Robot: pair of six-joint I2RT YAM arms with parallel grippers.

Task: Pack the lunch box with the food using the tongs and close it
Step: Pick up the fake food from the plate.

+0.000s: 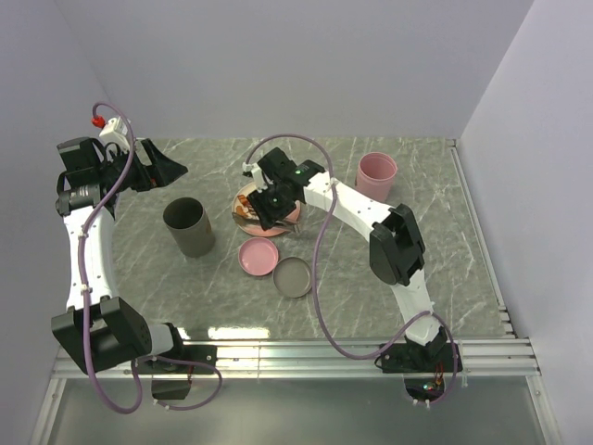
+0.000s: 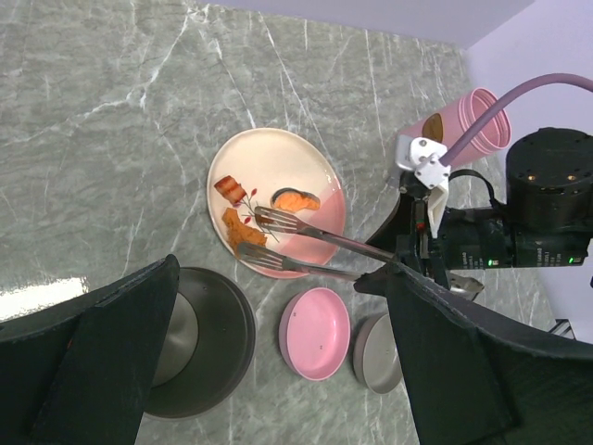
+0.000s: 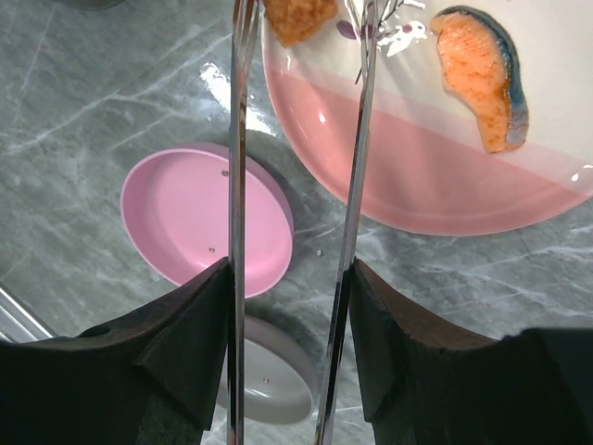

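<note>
My right gripper (image 3: 289, 315) holds the silver tongs (image 3: 357, 185), one fingertip pressing each arm, while the tongs stay spread. Their forked tips (image 2: 267, 219) reach over the pink-and-cream plate (image 2: 320, 171), on either side of an orange-brown chunk (image 2: 243, 230). On the plate also lie a salmon-coloured piece (image 3: 482, 74) and a small red-brown bit (image 2: 230, 190). The dark grey round lunch box (image 1: 190, 227) stands open, left of the plate. My left gripper (image 1: 174, 171) hangs open and empty high above the table's back left. Its fingers (image 2: 83, 371) frame the pink insert.
A shallow pink round insert (image 1: 258, 257) and a grey round lid (image 1: 293, 277) lie in front of the plate. A pink cup (image 1: 376, 176) stands at the back right. White walls enclose the marble table (image 1: 445, 269); a metal rail (image 1: 306, 352) runs along the near edge.
</note>
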